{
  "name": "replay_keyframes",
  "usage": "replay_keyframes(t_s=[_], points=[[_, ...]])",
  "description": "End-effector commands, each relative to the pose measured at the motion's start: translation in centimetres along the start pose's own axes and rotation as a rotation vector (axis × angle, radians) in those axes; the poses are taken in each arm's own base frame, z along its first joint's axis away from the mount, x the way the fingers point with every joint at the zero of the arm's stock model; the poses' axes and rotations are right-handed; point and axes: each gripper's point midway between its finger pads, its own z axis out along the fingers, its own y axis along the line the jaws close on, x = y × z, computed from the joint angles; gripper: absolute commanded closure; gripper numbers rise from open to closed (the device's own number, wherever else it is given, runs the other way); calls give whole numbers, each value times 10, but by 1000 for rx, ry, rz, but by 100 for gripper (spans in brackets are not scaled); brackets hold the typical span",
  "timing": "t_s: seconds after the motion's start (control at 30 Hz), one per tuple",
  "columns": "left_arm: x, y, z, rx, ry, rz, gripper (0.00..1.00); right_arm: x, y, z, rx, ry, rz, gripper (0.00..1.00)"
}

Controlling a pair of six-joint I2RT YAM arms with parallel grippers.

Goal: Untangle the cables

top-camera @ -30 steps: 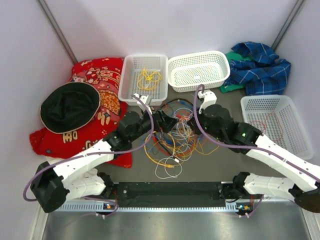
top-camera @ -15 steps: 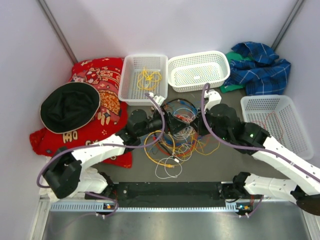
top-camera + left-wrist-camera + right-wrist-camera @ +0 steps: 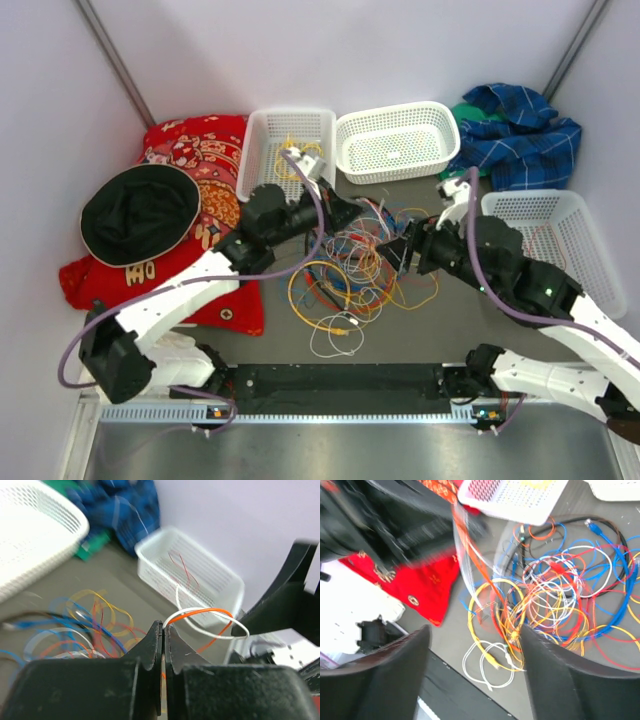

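Note:
The cables (image 3: 355, 270) lie in a tangled heap of yellow, orange, blue, white and red loops on the grey table between the two arms. My left gripper (image 3: 352, 213) hovers over the heap's far left side. In the left wrist view the left gripper (image 3: 163, 627) is shut on an orange cable (image 3: 200, 611) and a white cable (image 3: 239, 627), which loop out past its tips. My right gripper (image 3: 393, 253) sits at the heap's right edge. Seen from the right wrist, the gripper (image 3: 475, 632) is open above the heap (image 3: 555, 595) with nothing between its fingers.
Three white baskets stand around the heap: a left one (image 3: 262, 160) holding a yellow cable (image 3: 298, 155), a middle one (image 3: 440, 125) and a right one (image 3: 590, 260). A red cloth (image 3: 190, 150) with a black hat (image 3: 140, 212) lies left. A blue plaid cloth (image 3: 520, 130) lies at the back right.
My left gripper moved over the heap and shut on the orange and white cables, lifting them. My right gripper opened and rose a little.

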Motion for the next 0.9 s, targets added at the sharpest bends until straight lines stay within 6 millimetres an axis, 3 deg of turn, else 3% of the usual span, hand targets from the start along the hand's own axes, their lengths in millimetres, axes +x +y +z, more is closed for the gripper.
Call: replay_keyframes(t_s=[0.0, 0.03, 0.13, 0.23, 0.37, 0.47, 0.87], points=[[-76, -6, -30, -90, -122, 132, 100, -12, -5, -16, 18, -60, 9, 20], [-93, -10, -34, -96, -151, 155, 100, -11, -6, -17, 23, -59, 9, 14], [-117, -20, -43, -105, -170, 188, 100, -13, -6, -19, 19, -70, 7, 13], [-128, -28, -45, -97, -171, 196, 100, -24, 1, -20, -12, -105, 8, 15], [-129, -33, -45, -80, -158, 184, 100, -44, 17, -17, -68, -166, -18, 19], [-128, -34, -44, -75, -152, 168, 100, -51, 22, -4, -70, -175, -60, 20], [-132, -42, -49, -55, -154, 166, 100, -51, 30, 64, -36, -182, -135, 25]])
